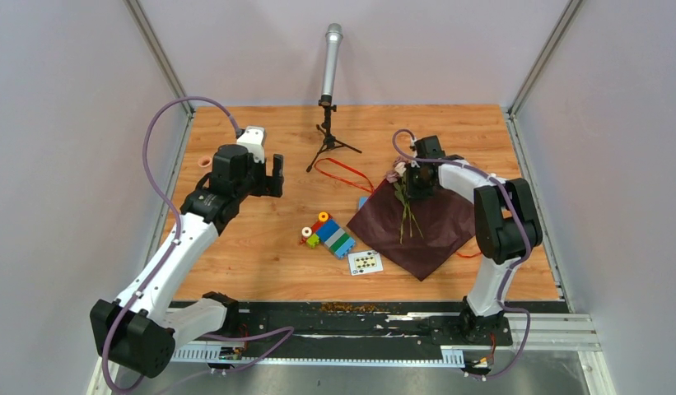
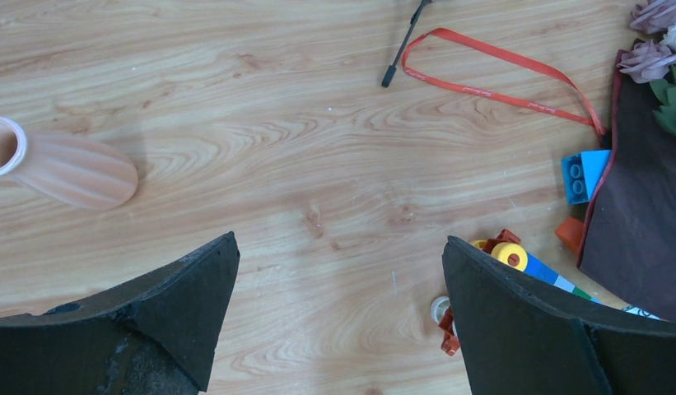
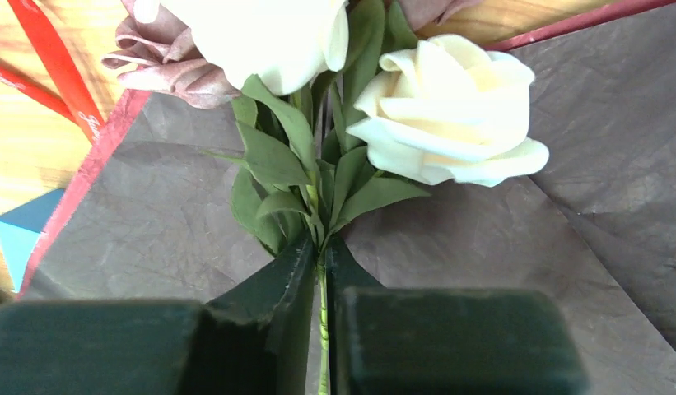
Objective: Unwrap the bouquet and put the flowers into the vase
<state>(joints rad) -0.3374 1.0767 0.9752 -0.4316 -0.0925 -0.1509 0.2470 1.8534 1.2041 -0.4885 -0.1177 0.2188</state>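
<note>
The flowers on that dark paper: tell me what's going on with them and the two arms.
The maroon wrap lies opened flat on the table, its red ribbon off to the side. The right gripper is pinched on the stems of the flowers, which lie on the sheet. The left gripper hangs open and empty above bare wood near the vase, which holds no flowers yet.

— Can any wording be read?
— None. Faint marks are printed along the red ribbon (image 2: 482, 93), too small to be read. Dark dots are seen on the small card (image 1: 365, 262), no letters.
</note>
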